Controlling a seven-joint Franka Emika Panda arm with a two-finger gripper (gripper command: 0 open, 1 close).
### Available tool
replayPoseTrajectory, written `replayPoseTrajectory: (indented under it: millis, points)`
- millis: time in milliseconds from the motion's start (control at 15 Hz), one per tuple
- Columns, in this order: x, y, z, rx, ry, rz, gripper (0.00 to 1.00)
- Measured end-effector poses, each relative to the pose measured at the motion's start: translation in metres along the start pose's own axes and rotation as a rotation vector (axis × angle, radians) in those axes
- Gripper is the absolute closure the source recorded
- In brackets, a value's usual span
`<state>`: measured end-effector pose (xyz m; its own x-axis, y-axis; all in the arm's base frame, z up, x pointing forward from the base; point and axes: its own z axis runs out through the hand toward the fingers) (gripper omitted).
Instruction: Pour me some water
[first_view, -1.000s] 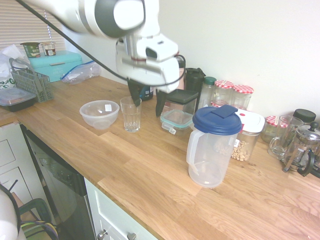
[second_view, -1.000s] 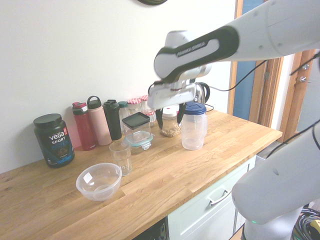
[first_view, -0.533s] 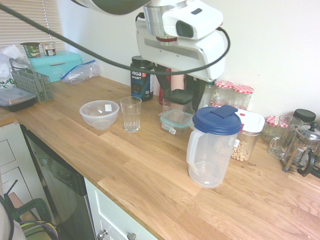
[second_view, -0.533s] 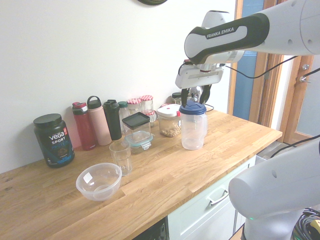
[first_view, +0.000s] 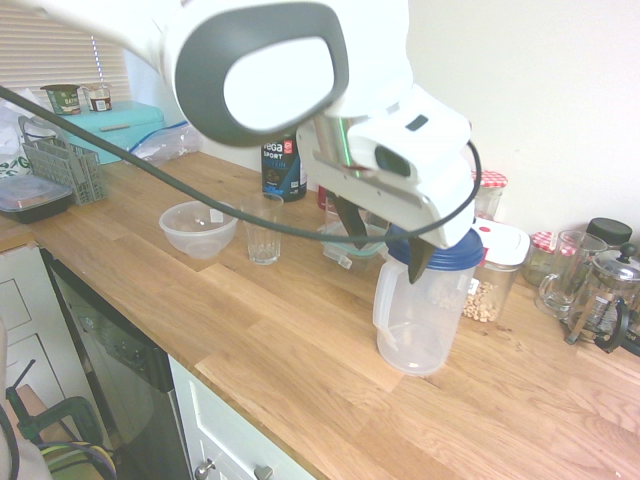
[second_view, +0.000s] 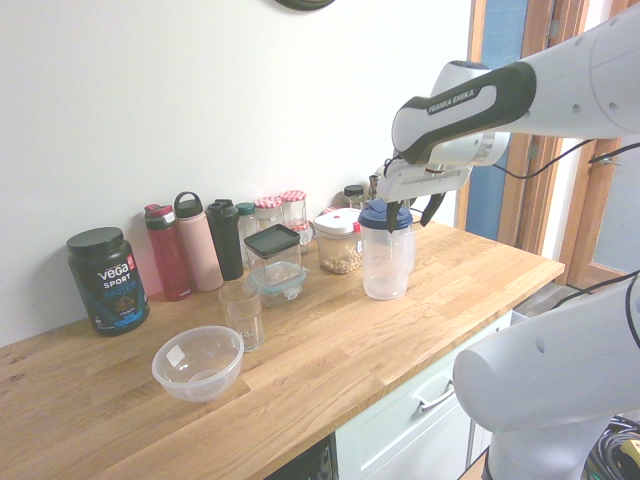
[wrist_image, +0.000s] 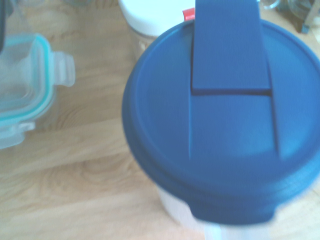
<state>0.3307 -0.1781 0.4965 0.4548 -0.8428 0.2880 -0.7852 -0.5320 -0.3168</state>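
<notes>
Pitcher (first_view: 425, 305) noted upright on the counter (first_view: 280, 330), toward its front edge, clear-bodied with a blue lid (wrist_image: 225, 125); little or no water can be made out through the wall. The handle is seen on the side facing the first exterior camera, which leaves it reachable from above and from the room side. Drinking glass (first_view: 262, 228) is set well apart from the pitcher along the counter, beside a clear bowl (first_view: 199, 228), presumably as the vessel to be filled. A row of bottles and jars is lined up at the wall behind, out of the working lane; a clip-lid container (wrist_image: 20, 95) is seen just beside the pitcher in the wrist view.

Pincer (first_view: 388, 238) is held beside the pitcher lid, on the handle side, fingers pointing down. In the first exterior view two dark fingers are seen spread, one left of the lid and one hanging in front of the lid on the handle side. The pincer is judged released, with nothing between the fingers. Contact with the lid cannot be confirmed; a small gap is suggested in the second exterior view (second_view: 412, 212). The lid fills the wrist view, but the approach is judged off-centre, toward the handle side, with the grasp not yet made.
</notes>
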Motion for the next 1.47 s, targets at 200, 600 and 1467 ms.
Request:
replayPoseTrajectory:
  millis: [200, 600, 1467]
  points:
    - [0.002, -0.001, 0.024, -0.013, 0.001, -0.004, 1.00]
    - [0.005, 0.005, 0.028, -0.020, 0.001, -0.013, 1.00]
    - [0.001, 0.008, 0.031, -0.018, 0.006, -0.035, 1.00]
